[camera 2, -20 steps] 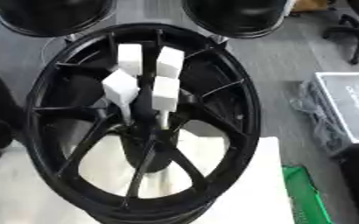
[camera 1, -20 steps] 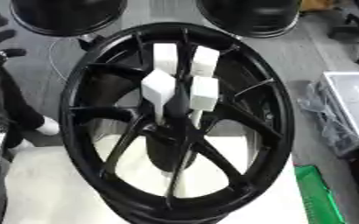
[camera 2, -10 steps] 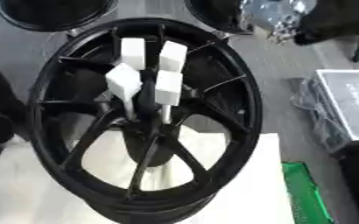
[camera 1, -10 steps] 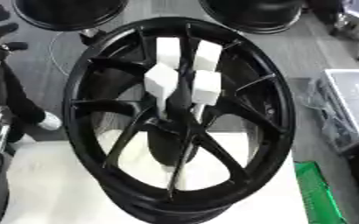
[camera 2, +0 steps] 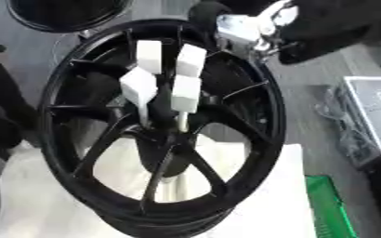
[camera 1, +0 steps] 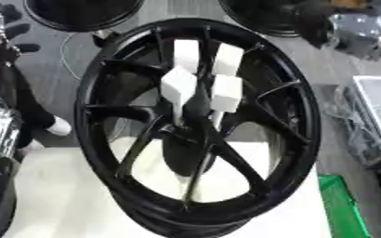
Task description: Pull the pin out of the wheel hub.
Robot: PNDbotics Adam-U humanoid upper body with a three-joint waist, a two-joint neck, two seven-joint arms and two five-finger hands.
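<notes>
**A wheel workshop floor**

This looks like a workshop or garage bay that deals in car wheels. A large black spoked wheel hub [camera 1: 195, 135] stands on a white-covered table [camera 1: 55, 195], and more dark round rims [camera 1: 80, 14] lie on the grey carpeted floor [camera 1: 324, 69] behind it. To the right sits a grey case [camera 2: 377, 116] with crumpled clear plastic wrap beside it, and a green crate [camera 2: 328, 204] shows at the table's edge. Nothing domestic shows: only floor, parts and equipment.
</notes>
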